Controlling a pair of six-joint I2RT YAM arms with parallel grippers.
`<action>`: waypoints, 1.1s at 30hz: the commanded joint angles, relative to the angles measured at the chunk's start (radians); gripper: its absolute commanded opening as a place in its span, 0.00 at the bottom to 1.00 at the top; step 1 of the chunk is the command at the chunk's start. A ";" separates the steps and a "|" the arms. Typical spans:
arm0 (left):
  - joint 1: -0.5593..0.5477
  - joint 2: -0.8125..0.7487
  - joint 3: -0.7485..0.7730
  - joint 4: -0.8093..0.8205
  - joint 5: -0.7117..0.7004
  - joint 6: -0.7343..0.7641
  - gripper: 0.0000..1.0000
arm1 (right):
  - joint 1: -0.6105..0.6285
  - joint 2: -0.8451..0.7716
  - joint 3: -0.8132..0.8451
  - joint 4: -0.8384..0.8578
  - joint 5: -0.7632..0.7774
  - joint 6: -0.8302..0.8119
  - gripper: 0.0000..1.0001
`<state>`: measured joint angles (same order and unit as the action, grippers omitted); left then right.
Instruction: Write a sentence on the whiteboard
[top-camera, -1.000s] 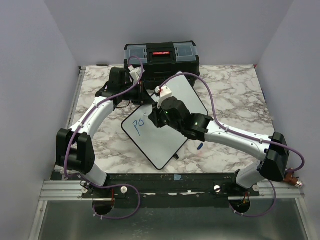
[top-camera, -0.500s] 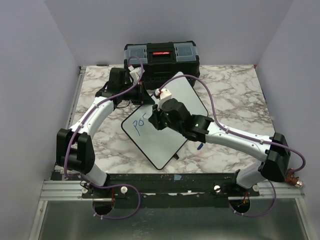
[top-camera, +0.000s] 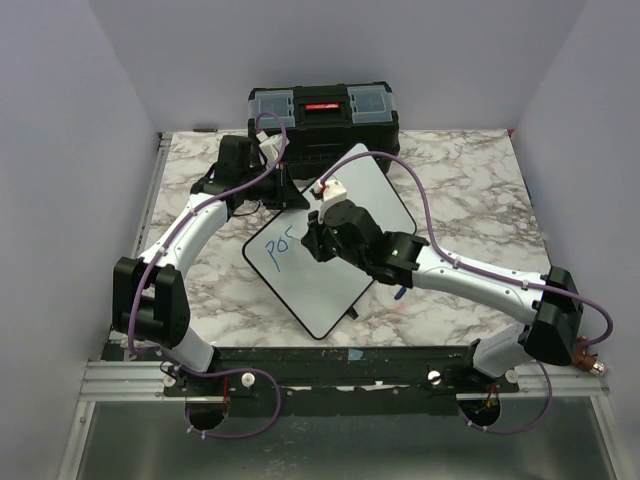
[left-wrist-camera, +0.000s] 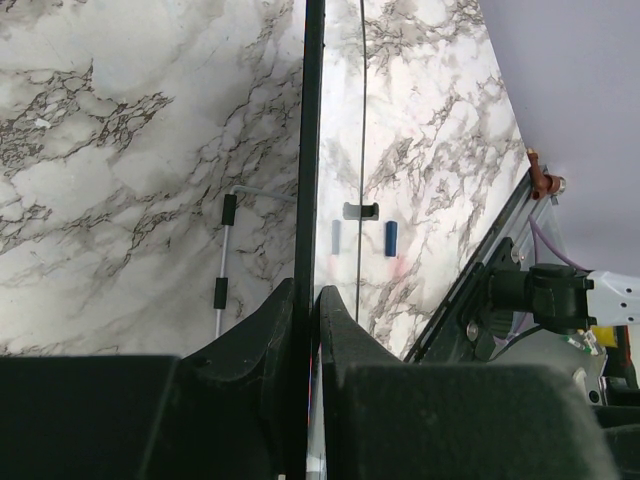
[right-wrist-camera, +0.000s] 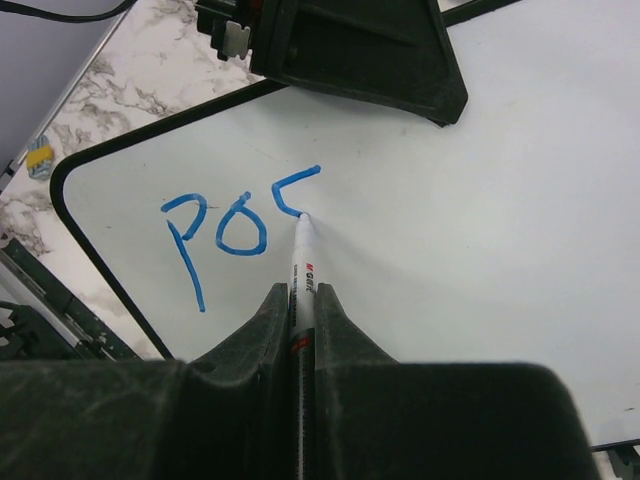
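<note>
**Marker tip on the third letter**

On the grey-veined marble table (top-camera: 470, 190), the glossy white, black-framed whiteboard (top-camera: 335, 290) stands propped up askew at mid-table. The left gripper (left-wrist-camera: 305, 325) is clamped on its far edge. The right gripper (right-wrist-camera: 302, 300) pinches a white marker (right-wrist-camera: 303, 262), its tip touching the end of a curved stroke beside the blue letters (right-wrist-camera: 240, 252) "PO"
</note>
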<state>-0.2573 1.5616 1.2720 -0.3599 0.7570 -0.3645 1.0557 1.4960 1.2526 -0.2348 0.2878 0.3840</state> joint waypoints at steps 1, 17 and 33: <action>0.000 -0.021 0.041 0.047 -0.044 0.015 0.00 | 0.001 -0.006 -0.041 -0.086 0.033 0.006 0.01; 0.000 -0.028 0.059 0.033 -0.052 0.044 0.00 | 0.000 -0.032 -0.040 -0.061 -0.136 0.003 0.01; 0.001 -0.047 0.041 0.022 -0.053 0.065 0.00 | 0.001 -0.156 -0.012 0.051 -0.034 -0.017 0.01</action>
<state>-0.2577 1.5616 1.2861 -0.3786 0.7555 -0.3557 1.0534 1.4067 1.2278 -0.2489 0.1864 0.3832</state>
